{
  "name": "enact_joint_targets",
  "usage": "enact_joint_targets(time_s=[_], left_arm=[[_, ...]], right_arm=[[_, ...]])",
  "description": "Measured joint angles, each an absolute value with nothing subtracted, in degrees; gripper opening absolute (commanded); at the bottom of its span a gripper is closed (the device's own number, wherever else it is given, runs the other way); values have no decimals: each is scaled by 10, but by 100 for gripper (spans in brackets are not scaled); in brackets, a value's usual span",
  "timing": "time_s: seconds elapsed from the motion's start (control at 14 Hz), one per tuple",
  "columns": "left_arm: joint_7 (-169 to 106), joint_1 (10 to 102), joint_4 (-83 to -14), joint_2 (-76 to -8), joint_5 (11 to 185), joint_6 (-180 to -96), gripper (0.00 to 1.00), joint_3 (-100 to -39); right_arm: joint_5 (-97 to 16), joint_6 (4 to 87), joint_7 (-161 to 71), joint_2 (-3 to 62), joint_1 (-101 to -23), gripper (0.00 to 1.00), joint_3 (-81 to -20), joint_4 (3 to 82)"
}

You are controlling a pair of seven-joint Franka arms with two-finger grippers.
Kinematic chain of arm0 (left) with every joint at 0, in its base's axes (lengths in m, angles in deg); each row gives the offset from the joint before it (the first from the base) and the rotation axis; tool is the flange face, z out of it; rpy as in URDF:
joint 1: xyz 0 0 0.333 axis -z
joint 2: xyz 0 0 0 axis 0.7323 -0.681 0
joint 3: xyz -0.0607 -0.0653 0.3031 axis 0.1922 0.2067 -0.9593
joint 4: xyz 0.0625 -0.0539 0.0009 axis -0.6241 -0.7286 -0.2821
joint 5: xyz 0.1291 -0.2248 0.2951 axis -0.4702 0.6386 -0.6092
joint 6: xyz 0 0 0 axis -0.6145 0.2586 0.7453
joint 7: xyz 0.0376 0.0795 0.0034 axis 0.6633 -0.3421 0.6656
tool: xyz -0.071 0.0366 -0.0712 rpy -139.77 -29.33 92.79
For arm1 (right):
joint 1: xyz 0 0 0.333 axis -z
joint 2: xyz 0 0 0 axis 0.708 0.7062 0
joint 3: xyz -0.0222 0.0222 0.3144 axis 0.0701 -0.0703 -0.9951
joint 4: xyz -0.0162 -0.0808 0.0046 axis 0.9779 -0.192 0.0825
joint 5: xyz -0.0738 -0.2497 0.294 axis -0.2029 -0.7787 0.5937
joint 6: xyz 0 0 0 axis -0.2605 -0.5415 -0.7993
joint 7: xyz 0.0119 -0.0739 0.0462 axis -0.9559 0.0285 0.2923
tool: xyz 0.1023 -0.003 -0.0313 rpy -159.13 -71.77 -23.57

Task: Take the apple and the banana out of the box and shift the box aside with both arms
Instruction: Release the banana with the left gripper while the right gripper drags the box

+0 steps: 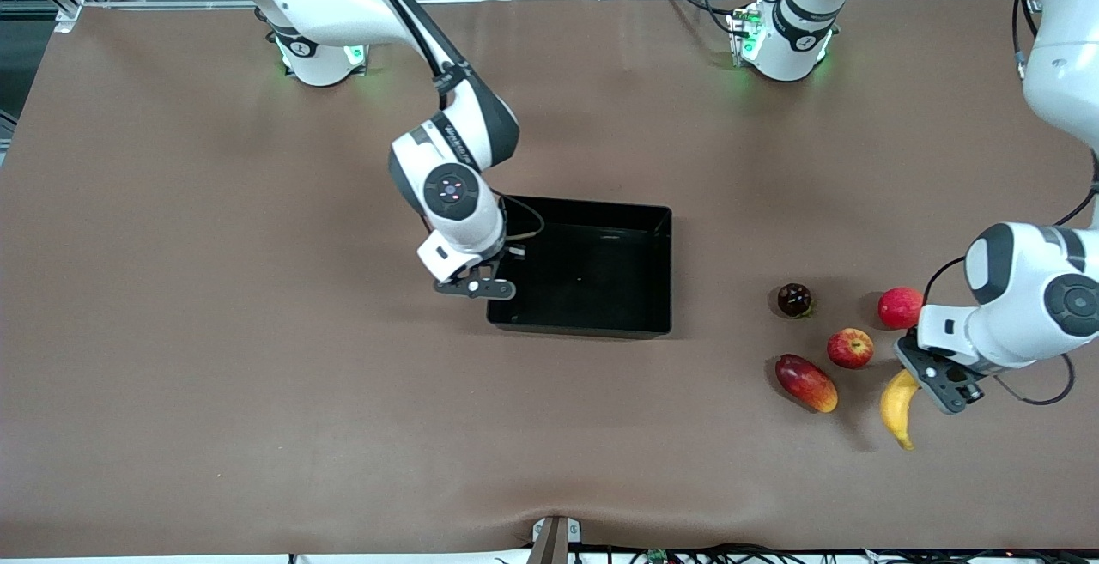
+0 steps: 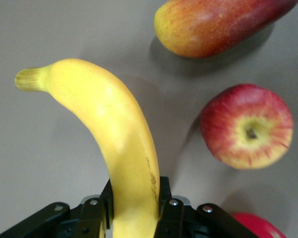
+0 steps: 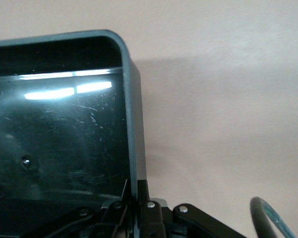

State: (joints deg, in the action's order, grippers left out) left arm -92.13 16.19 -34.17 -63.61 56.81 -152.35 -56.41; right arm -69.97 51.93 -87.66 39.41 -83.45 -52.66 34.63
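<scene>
The yellow banana [image 1: 898, 405] lies at the left arm's end of the table, nearer to the front camera than the other fruits. My left gripper [image 1: 915, 378] is shut on its thick end; in the left wrist view the fingers clamp the banana [image 2: 120, 129] on both sides. The red apple [image 1: 850, 348] with yellowish patches [image 2: 246, 126] sits just beside it. The black box [image 1: 666, 272] stands mid-table. My right gripper [image 1: 491, 286] is shut on the box's wall [image 3: 134, 124] at the right arm's end.
An oblong red-orange mango [image 1: 805, 383] lies beside the apple, toward the box. A dark purple round fruit [image 1: 794, 300] and another round red fruit [image 1: 900, 307] sit a little farther from the front camera. The brown tabletop [image 1: 258, 332] stretches wide around the box.
</scene>
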Motion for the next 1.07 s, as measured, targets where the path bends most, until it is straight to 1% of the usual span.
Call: enact_joint_targets(time_s=[0.29, 0.36, 0.43, 0.5, 0.57, 0.64, 0.86, 1.07], left_arm=[[-926, 164, -342, -667, 568, -1567, 0, -569], [-926, 164, -342, -671, 568, -1571, 6, -569], [-924, 165, -342, -672, 568, -1574, 30, -569], [-920, 166, -342, -672, 568, -1576, 64, -569], [-914, 167, -342, -673, 568, -1578, 93, -569], [-904, 168, -342, -673, 568, -1579, 100, -569], [-865, 168, -339, -673, 568, -1582, 100, -570], [-824, 168, -321, -669, 569, -1585, 100, -568]], right_arm=[[-705, 423, -871, 333, -788, 0, -523, 345], [-707, 401, -862, 316, -775, 0, -521, 346], [-708, 383, -844, 297, -758, 0, -520, 353], [-709, 374, -815, 277, -737, 0, -518, 370], [-709, 373, -779, 257, -710, 0, -517, 391], [-710, 373, -735, 239, -679, 0, -515, 414], [-713, 373, -596, 203, -573, 0, -506, 470], [-722, 385, -487, 197, -485, 0, -501, 501]])
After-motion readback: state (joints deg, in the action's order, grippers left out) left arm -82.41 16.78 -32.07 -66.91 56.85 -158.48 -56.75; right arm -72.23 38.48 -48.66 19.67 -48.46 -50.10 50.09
